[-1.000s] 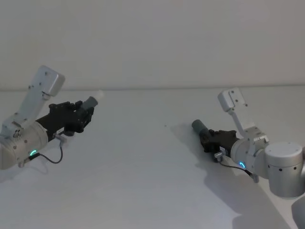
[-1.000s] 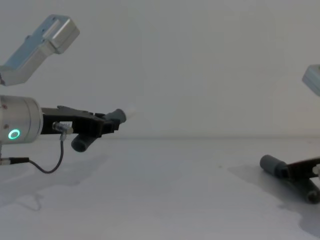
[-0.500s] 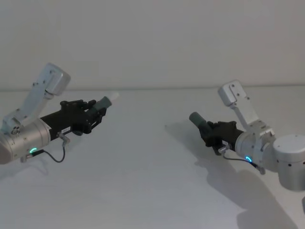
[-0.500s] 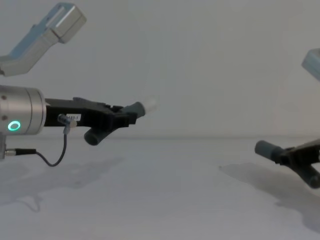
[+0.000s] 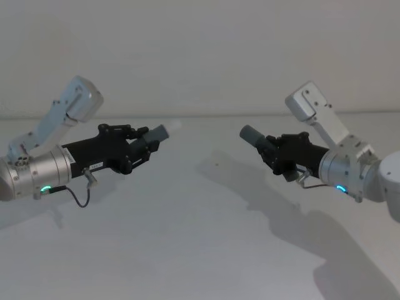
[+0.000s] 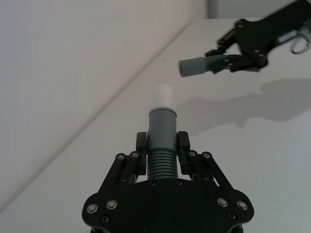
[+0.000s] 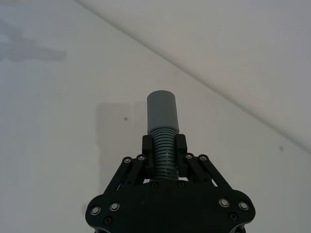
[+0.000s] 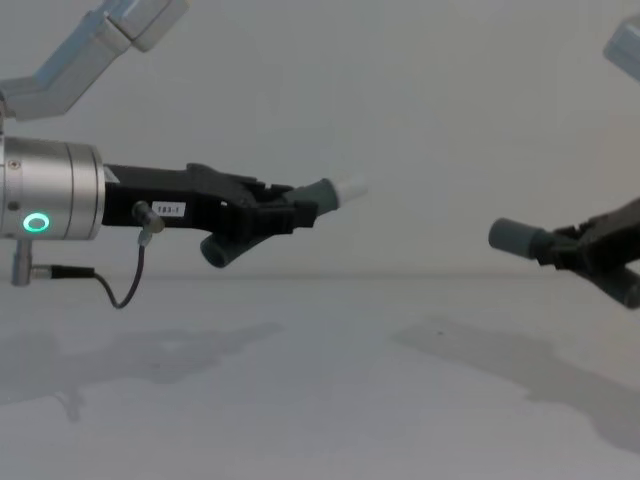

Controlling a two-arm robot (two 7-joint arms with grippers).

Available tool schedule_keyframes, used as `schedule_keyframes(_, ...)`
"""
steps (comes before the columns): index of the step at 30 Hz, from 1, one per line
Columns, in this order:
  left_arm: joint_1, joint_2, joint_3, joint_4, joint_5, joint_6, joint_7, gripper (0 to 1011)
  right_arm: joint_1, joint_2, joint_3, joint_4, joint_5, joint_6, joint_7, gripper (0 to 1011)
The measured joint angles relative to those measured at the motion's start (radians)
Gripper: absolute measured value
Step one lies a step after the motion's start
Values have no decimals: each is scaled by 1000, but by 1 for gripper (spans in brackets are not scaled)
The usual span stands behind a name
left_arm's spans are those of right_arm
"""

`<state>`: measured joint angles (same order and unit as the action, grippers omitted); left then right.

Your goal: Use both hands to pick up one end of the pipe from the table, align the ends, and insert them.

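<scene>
While both arms hang above the table (image 5: 187, 250), I see each one carrying half of the pipe clear of the surface. My left pincer (image 5: 142, 145) is pinching the ribbed body of the first piece (image 5: 157, 133), which is dark grey with a smooth collar and a narrow whitish tip (image 6: 162, 97) pointing out past the jaws. My right pincer (image 5: 276, 152) is pinching the ribbed body of the second piece (image 5: 253, 135), whose wider smooth grey cuff (image 7: 163, 111) sticks out ahead. Over the middle of the table the tip and the cuff face roughly toward each other, well apart. The cuff sits a little lower in the chest view.
</scene>
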<state>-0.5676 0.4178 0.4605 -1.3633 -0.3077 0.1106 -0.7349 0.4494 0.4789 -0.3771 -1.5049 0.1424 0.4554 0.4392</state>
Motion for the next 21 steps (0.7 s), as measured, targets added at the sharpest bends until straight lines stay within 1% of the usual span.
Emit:
schedule_keyframes(2,-12,4,11,7,2,-19,-23,336,9,13,-8,-6,-6,-10,17,244)
schedule_keyframes(3,-12,4,11,7,2,-19,-23,336,15,22,-15,-9,-11,-18,30,244)
schedule_keyframes(5,-27,9,26,14,8,-44,-52,336,27,40,-27,-15,-22,-31,51,244)
schedule_keyframes(6,-27,9,26,14,8,-44,-52,336,31,45,-32,-16,-25,-34,60,244)
schedule_keyframes(8,-38,15,39,18,16,-66,-75,336,43,62,-46,-18,-35,-47,79,244)
schedule_keyframes(15,-55,28,63,20,33,-101,-105,336,71,102,-79,-23,-61,-86,131,244)
schedule_keyframes(16,-56,30,66,20,35,-105,-109,336,77,113,-86,-24,-67,-94,141,244)
schedule_keyframes(18,-60,35,73,19,42,-115,-115,336,84,127,-94,-28,-74,-105,157,244)
schedule_keyframes(19,-61,36,75,19,43,-117,-117,336,84,127,-94,-28,-74,-105,157,244)
schedule_keyframes(21,-64,41,83,18,49,-125,-121,336,89,139,-101,-32,-79,-114,170,244)
